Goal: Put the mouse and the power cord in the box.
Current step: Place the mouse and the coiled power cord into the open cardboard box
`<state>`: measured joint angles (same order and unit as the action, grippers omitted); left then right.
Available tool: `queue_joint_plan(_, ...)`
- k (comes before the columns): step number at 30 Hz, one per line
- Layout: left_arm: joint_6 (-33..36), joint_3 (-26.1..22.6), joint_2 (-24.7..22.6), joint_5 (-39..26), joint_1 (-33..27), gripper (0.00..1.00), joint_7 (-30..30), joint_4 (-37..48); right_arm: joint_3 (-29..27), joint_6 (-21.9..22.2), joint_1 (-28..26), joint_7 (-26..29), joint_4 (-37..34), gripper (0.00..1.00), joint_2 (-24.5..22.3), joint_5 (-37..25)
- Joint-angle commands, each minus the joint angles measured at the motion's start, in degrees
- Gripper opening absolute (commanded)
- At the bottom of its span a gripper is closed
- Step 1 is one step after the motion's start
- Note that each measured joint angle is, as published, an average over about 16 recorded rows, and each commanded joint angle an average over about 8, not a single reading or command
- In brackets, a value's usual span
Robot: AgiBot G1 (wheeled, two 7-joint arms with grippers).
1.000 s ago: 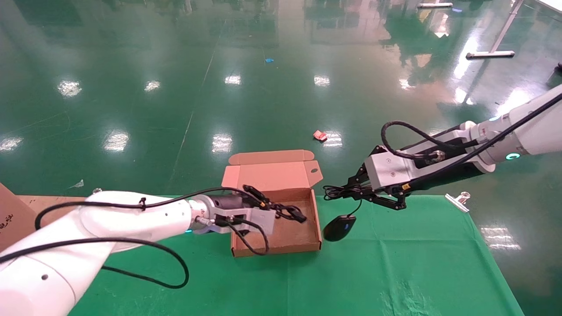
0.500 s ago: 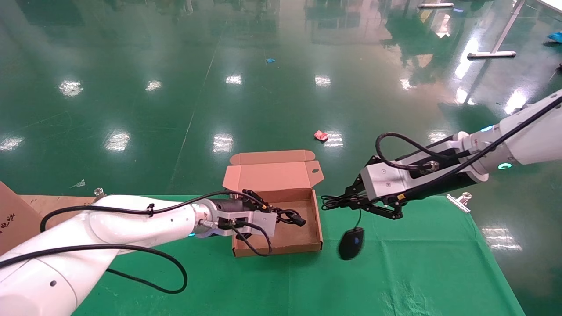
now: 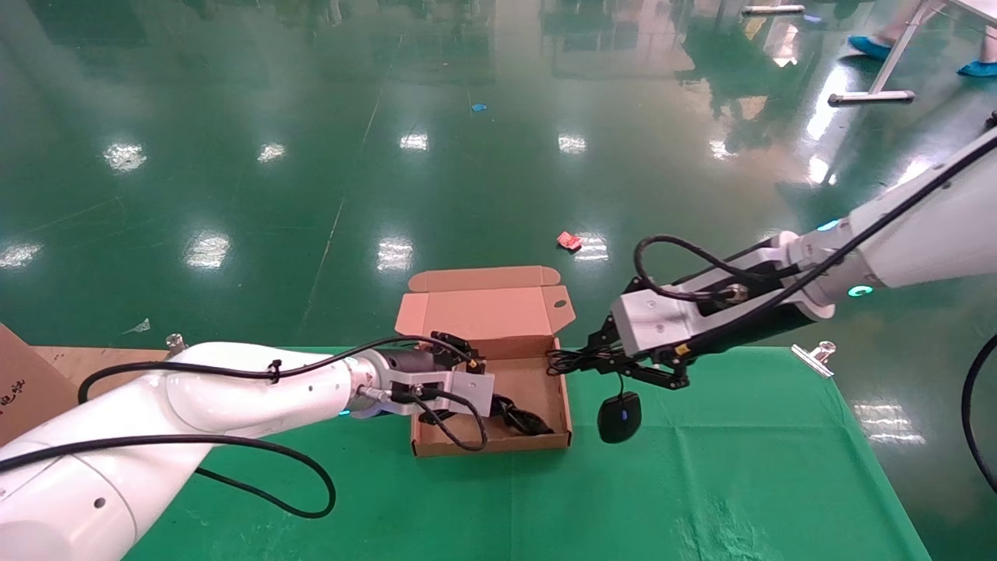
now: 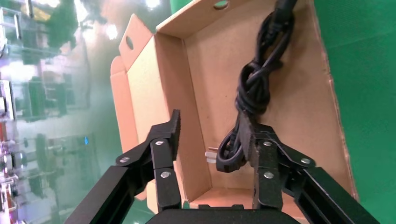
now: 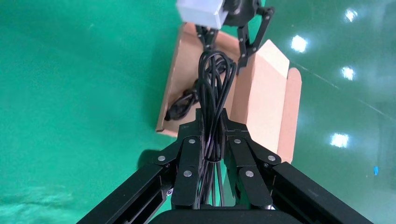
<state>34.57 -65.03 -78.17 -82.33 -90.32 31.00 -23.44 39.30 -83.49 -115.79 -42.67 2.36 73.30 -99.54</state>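
Note:
The brown box (image 3: pixel 487 312) stands open on the green cloth, lid tilted back. The black power cord (image 3: pixel 523 418) lies bundled on the box floor (image 4: pixel 306 112). My left gripper (image 3: pixel 477 372) hovers open over the box's left part, and the power cord (image 4: pixel 254 91) rests against one finger (image 4: pixel 264 158). My right gripper (image 3: pixel 586 363) hangs just right of the box, shut on the mouse's gathered thin cable (image 5: pixel 214 79). The black mouse (image 3: pixel 620 417), with its blue spot, dangles below it just above the cloth. In the right wrist view the mouse is hidden.
A metal clip (image 3: pixel 812 357) sits at the table's far right edge, another clip (image 3: pixel 173 340) at the far left. A brown carton (image 3: pixel 23 382) stands at the left. The green cloth (image 3: pixel 701 483) covers the table.
My left gripper has opened and the power cord dropped from it onto the box floor. My right gripper moved left toward the box, the mouse swinging under it.

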Motion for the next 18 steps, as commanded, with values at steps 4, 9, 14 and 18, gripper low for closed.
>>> queue_joint_plan(4,0.2,-0.9,0.2,1.8,-1.4,1.0,1.1,0.7,0.0,1.3,-0.4,0.5,0.3,0.0,1.6,-0.1)
queue_joint_plan(9,1.0,-0.1,1.4,4.1,-3.3,1.0,3.3,3.8,-0.1,2.9,-0.8,1.5,1.7,0.0,3.6,0.4)
queue_joint_plan(14,9.0,1.9,5.5,8.0,-5.6,1.0,6.4,5.1,0.5,5.8,1.4,3.6,6.5,0.0,4.9,0.9)
queue_joint_plan(18,18.9,4.1,10.8,12.0,-7.1,1.0,10.0,5.0,2.1,10.2,4.8,6.4,12.6,0.0,5.3,1.8)
